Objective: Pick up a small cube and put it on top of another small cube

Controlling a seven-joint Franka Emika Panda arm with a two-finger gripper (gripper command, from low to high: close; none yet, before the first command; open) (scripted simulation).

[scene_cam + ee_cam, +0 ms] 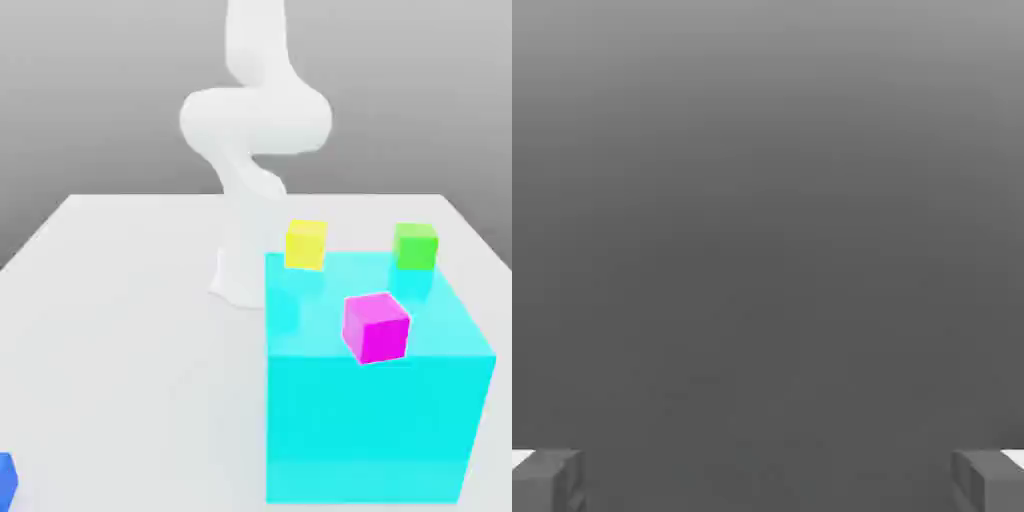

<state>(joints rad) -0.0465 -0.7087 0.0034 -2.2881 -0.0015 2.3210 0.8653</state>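
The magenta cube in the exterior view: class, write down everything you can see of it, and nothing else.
The magenta cube is small, solid and opaque, evenly bright pink-purple with plain, unmarked faces and crisp edges. Three faces show: a lighter top and two darker sides. It appears turned so one corner faces the camera. It is seen against the large translucent cyan block, near that block's top front edge; whether it rests on the block or sits behind or inside it cannot be told. Nothing grips it.
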